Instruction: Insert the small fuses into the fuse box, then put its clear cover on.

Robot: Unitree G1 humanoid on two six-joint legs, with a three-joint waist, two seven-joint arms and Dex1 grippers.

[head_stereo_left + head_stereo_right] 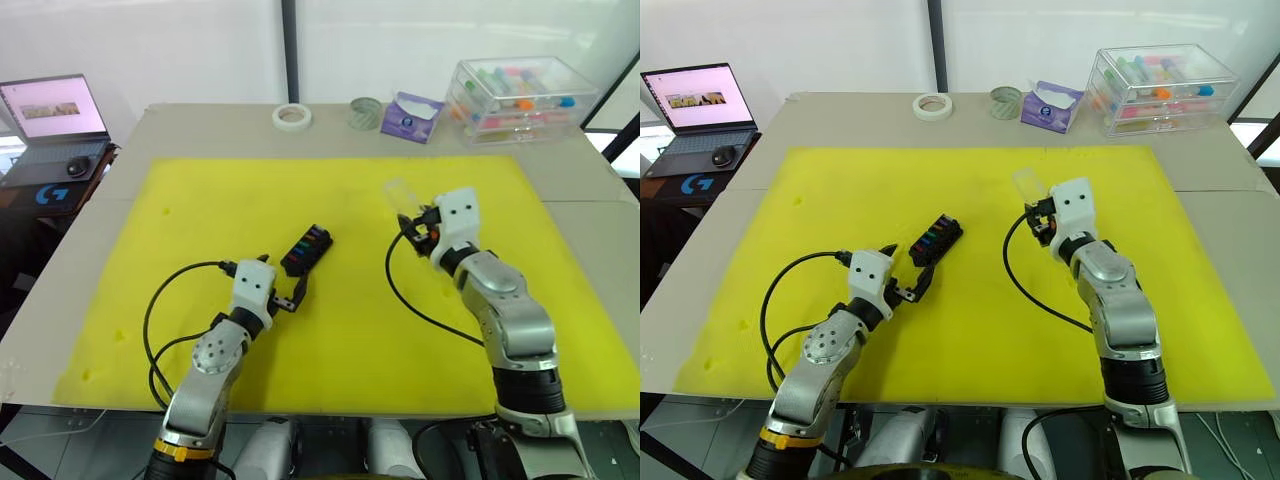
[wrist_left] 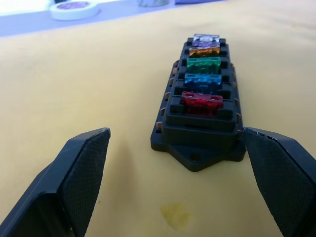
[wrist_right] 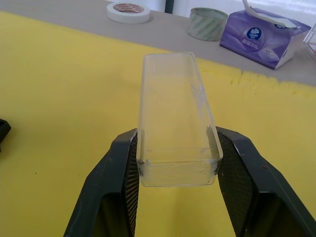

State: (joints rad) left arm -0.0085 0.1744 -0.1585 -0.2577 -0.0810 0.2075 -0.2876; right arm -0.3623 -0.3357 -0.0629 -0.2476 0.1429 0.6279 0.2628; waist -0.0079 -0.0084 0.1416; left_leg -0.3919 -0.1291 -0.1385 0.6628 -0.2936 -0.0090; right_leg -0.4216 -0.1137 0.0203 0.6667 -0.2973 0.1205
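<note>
The black fuse box (image 1: 306, 250) lies on the yellow mat (image 1: 200, 200) near its middle. Several small fuses (image 2: 202, 79) sit in its slots in a row: red, blue, green, orange, purple and a pale one. My left gripper (image 1: 283, 291) stands open just short of the box's near end, its fingers (image 2: 79, 168) wide apart and touching nothing. To the right, my right gripper (image 1: 415, 222) is shut on the clear cover (image 3: 175, 116), pinching its near end between both pads; the cover (image 1: 400, 194) sticks out beyond the fingers, held above the mat.
Along the grey table's back edge lie a white tape roll (image 1: 292, 116), a greenish tape roll (image 1: 366, 113), a purple tissue pack (image 1: 411, 116) and a large clear box of coloured tubes (image 1: 520, 97). A laptop (image 1: 55, 120) sits off the table's left.
</note>
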